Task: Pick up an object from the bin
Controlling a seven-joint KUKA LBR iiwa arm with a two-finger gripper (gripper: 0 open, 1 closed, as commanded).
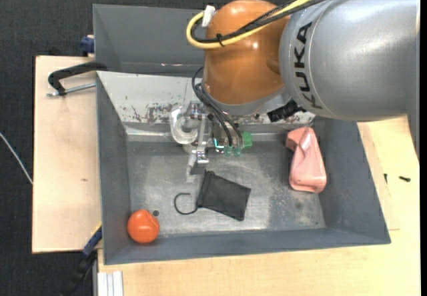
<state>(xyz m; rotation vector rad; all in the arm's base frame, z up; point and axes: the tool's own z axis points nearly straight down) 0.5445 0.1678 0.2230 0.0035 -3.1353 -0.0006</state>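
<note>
My gripper [198,161] hangs below the arm's wrist, near the middle of the bin and toward its back. Its tip is just above the upper left corner of a black cloth pouch [225,196], which lies flat on the bin floor with a thin black cord looping out to its left. I cannot tell whether the tip touches the pouch. Nothing shows in the gripper.
A pink soft object [307,161] leans against the right wall. An orange ball [143,226] rests in the front left corner. The large arm and its orange cover hide the back right of the bin.
</note>
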